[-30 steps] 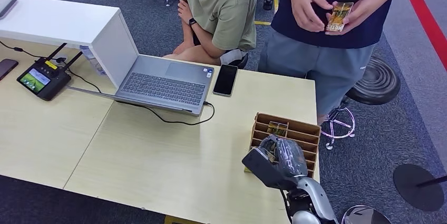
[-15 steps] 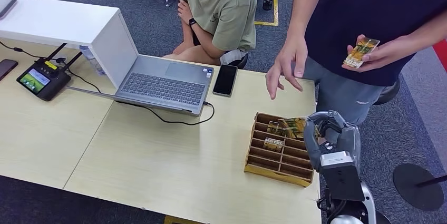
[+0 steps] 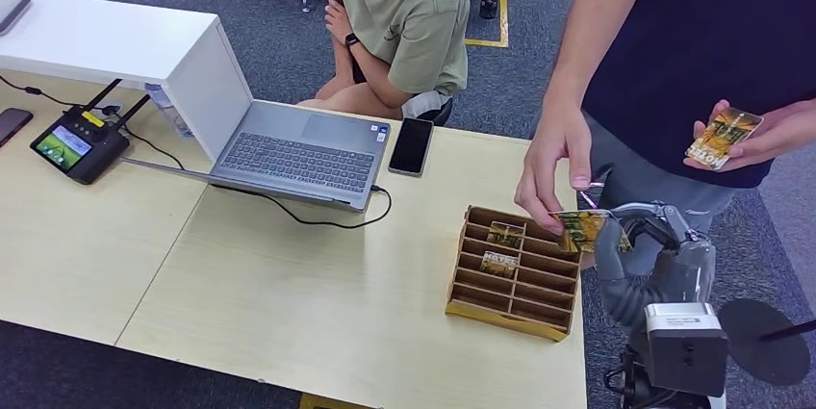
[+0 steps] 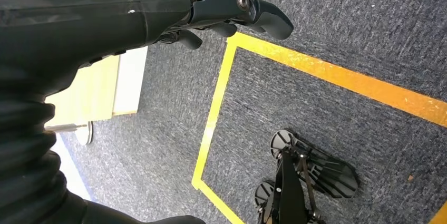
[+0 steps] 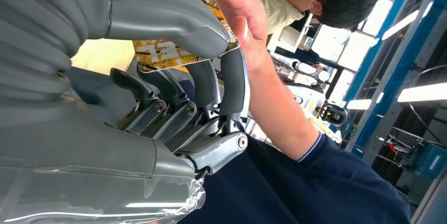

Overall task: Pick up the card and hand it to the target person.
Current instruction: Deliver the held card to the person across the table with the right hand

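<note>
Wooden slotted organizer point(image 3: 505, 316) on the table point(image 3: 289, 303), just beside the right hand point(image 3: 650, 253), on its inner side. Black phone point(image 3: 412, 145) lies flat farther out from the hand, past the organizer. Open grey laptop point(image 3: 298, 154) is well apart from the hand across the table, with a black cable point(image 3: 318, 219) running from its side. Black controller with lit screen point(image 3: 77, 144) sits at the far end. White shelf point(image 3: 115, 43) stands to the left of the laptop. Seated person in green shirt point(image 3: 409, 14) is beyond the table edge. Dark round stool base point(image 3: 765, 337) sits on the carpet near the hand's outer side.
</note>
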You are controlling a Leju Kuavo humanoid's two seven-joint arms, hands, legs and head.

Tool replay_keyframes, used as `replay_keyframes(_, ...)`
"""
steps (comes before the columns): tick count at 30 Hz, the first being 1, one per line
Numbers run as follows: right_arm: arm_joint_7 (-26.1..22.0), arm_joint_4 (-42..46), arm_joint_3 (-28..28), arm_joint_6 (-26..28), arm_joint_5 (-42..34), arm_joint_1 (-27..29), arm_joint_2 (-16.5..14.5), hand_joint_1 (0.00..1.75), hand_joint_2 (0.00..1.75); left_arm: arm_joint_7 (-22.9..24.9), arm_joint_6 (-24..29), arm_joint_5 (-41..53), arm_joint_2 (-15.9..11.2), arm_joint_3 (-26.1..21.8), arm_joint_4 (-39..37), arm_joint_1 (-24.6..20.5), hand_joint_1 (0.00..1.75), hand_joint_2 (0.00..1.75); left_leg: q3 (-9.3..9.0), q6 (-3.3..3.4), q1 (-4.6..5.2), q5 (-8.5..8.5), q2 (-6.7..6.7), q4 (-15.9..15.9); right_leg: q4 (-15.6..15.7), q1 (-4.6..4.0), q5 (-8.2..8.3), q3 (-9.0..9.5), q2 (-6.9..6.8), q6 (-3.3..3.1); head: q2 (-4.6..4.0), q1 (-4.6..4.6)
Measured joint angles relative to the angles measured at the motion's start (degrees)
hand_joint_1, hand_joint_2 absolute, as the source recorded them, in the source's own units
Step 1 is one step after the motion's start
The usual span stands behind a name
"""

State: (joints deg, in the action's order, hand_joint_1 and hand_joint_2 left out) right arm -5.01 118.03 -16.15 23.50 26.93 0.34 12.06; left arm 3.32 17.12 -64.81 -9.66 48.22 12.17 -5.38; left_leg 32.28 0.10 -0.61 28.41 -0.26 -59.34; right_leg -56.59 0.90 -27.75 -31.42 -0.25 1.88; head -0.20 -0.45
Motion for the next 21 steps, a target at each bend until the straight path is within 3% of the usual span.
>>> replay_keyframes(4, 0.09, 0.21, 0.42, -0.14, 0.02, 0.01, -0.07, 1.6, 1.75, 0.34, 0.08, 0.01, 0.05, 0.0, 0.0, -0.01, 0.0, 1.75, 0.01, 0.0, 0.0, 0.0, 0.0, 0.0, 0.0, 0.0, 0.0, 0.0, 0.0, 0.0, 0.0, 0.0)
replay_keyframes(9, 0.19, 0.3, 0.5, -0.51, -0.02, 0.0, -0.09, 1.27, 1.75, 1.29, -0.25, 0.17, 0.09, 0.01, 0.0, -0.02, 0.0, 1.75, 0.01, 0.0, 0.0, 0.0, 0.0, 0.0, 0.0, 0.0, 0.0, 0.0, 0.0, 0.0, 0.0, 0.0)
replay_keyframes(10, 0.2, 0.3, 0.51, -0.63, -0.03, 0.0, -0.11, 1.05, 1.75, 1.49, -0.37, 0.22, 0.1, 0.01, 0.0, -0.02, 0.0, 1.31, 0.01, 0.0, 0.0, 0.0, 0.0, 0.0, 0.0, 0.0, 0.0, 0.0, 0.0, 0.0, 0.0, 0.0)
replay_keyframes(13, 0.22, 0.3, 0.54, -0.86, -0.25, -0.01, -0.2, 0.14, 1.75, 1.7, -0.64, 0.04, 0.16, 0.01, 0.0, -0.02, 0.0, 0.0, 0.01, 0.0, 0.0, 0.0, 0.0, 0.0, 0.0, 0.0, 0.0, 0.0, 0.0, 0.0, 0.0, 0.0)
replay_keyframes(14, 0.22, 0.3, 0.55, -0.9, -0.34, -0.01, -0.21, 0.0, 1.75, 1.81, -0.69, -0.06, 0.18, 0.01, 0.0, -0.02, 0.0, 0.0, 0.01, 0.0, 0.0, 0.0, 0.0, 0.0, 0.0, 0.0, 0.0, 0.0, 0.0, 0.0, 0.0, 0.0)
replay_keyframes(21, 0.25, 0.3, 0.87, -0.8, -0.64, -0.04, -0.32, 0.0, 1.75, 2.96, -0.36, -0.12, 0.33, 0.0, 0.0, -0.02, 0.0, 0.0, 0.01, 0.0, 0.0, 0.0, 0.0, 0.0, 0.0, 0.0, 0.0, 0.0, -0.01, 0.0, 0.0, 0.01)
